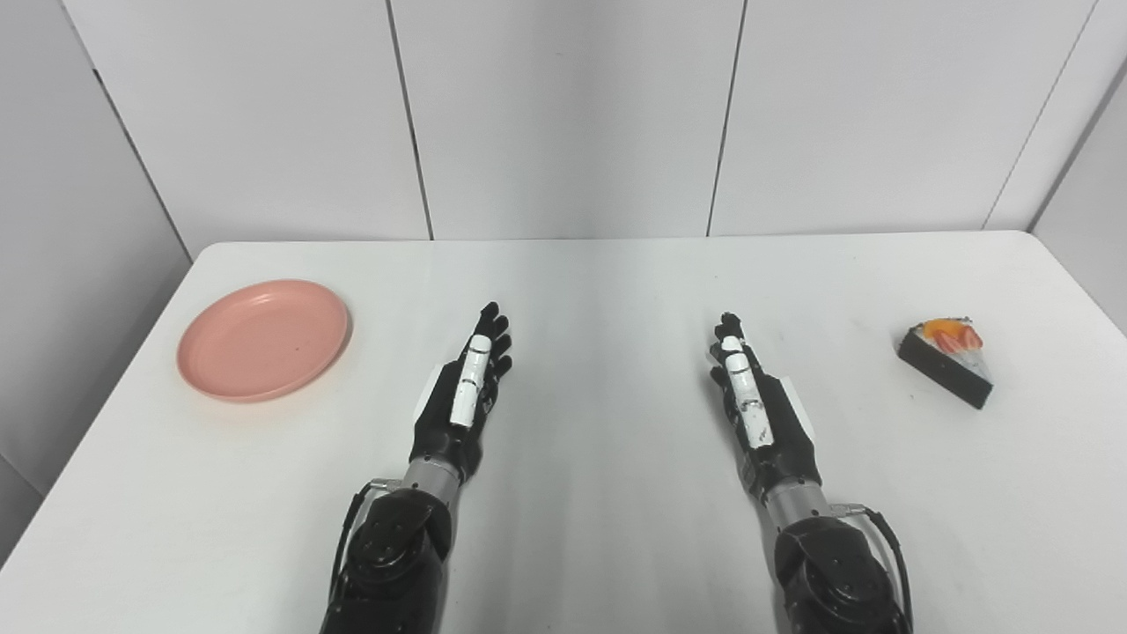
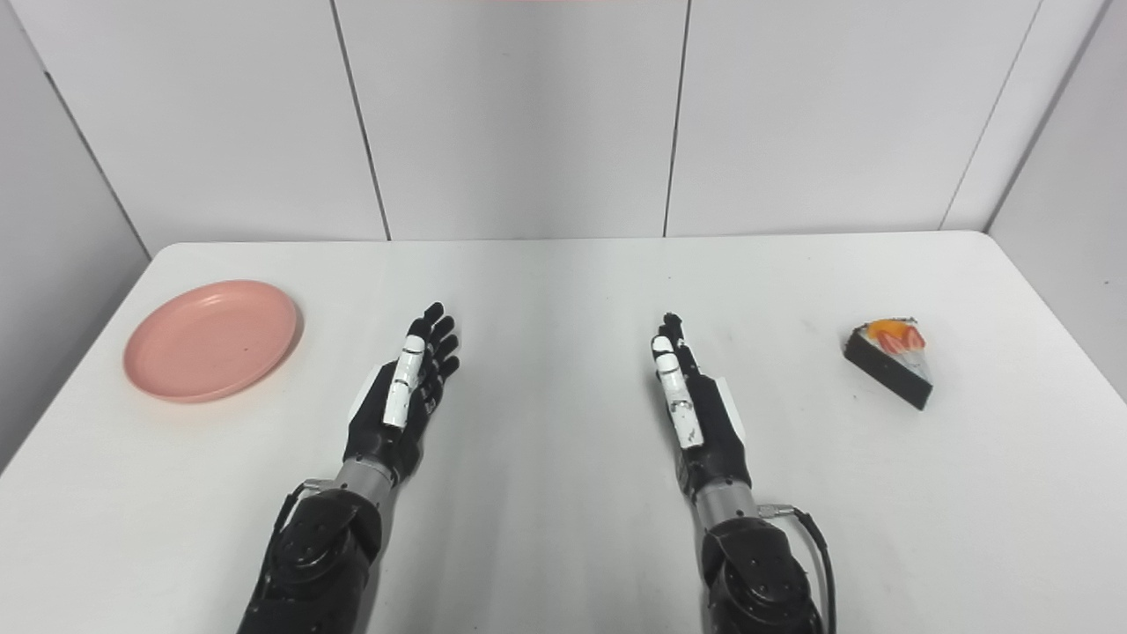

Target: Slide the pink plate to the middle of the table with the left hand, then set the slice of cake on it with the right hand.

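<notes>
A round pink plate (image 1: 263, 339) lies empty at the left side of the white table (image 1: 607, 291). A dark wedge of cake (image 1: 948, 360) topped with strawberry and orange sits at the far right. My left hand (image 1: 468, 387) rests in the middle-left, open, fingers stretched forward, well right of the plate and apart from it. Over in the middle-right, my right hand (image 1: 755, 401) is open too, fingers straight, a good way left of the cake. Neither hand holds anything.
White wall panels (image 1: 563, 114) stand close behind the table's far edge. The table's left edge runs just beyond the plate, and its right edge just beyond the cake.
</notes>
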Robot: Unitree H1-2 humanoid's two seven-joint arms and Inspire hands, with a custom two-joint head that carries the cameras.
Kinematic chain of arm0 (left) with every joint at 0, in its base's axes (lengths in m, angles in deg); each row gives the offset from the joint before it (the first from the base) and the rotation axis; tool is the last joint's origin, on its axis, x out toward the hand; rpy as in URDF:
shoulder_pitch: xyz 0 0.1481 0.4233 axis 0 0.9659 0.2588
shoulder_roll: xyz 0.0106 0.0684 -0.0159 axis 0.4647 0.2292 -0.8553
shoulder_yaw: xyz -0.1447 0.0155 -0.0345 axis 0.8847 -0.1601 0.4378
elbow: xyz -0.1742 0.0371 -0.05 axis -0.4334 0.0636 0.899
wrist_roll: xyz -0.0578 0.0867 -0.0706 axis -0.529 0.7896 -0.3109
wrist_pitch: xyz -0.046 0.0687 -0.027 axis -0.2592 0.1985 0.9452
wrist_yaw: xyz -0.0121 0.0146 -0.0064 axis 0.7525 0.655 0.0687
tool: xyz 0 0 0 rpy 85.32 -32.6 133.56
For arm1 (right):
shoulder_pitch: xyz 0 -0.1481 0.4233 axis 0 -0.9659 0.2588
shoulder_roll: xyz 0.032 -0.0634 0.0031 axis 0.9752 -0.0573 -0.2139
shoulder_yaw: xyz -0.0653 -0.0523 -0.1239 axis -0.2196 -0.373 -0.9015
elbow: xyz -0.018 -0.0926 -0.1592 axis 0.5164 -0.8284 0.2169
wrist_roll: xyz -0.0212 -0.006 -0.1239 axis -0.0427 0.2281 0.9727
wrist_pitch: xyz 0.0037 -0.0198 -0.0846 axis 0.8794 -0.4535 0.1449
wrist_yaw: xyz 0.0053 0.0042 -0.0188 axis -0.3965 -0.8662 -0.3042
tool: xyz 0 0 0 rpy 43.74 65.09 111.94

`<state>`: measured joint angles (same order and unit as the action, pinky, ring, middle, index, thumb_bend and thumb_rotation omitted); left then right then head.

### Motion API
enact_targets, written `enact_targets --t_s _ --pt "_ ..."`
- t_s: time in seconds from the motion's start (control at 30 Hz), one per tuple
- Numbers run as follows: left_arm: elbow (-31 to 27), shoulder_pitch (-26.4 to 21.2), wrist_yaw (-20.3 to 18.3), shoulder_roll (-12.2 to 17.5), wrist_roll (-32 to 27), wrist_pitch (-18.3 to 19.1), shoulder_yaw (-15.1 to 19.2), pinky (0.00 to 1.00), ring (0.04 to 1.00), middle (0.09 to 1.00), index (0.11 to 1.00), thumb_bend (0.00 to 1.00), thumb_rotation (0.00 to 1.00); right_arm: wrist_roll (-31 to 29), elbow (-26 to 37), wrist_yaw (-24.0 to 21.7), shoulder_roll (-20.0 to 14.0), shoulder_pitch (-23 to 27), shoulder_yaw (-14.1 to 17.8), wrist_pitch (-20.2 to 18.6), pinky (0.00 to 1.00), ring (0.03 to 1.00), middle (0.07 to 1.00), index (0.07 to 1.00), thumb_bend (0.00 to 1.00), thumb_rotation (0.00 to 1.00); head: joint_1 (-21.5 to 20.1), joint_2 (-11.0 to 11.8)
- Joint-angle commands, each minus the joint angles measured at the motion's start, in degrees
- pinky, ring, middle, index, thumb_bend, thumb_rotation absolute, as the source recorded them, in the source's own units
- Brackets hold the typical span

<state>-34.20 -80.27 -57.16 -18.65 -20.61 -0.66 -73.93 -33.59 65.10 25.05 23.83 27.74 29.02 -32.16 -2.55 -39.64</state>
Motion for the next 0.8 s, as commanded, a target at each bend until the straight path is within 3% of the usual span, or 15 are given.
enact_targets --t_s 0.0,0.77 --pt "-0.91 -0.34 -0.63 -0.33 -0.36 0.82 -0.25 1.0 1.0 1.0 1.0 0.63 1.0 0.05 1.85 -0.12 0.35 1.69 -0.06 1.65 1.0 0.985 0.998 1.0 0.51 0.97 0.05 -0.08" --pt "-0.77 -0.27 -0.85 -0.19 -0.51 0.56 -0.44 1.0 1.0 1.0 1.0 0.63 1.0 0.02 1.89 -0.03 0.46 1.7 -0.04 1.65 1.0 0.986 0.997 1.0 0.51 0.96 0.04 -0.13"
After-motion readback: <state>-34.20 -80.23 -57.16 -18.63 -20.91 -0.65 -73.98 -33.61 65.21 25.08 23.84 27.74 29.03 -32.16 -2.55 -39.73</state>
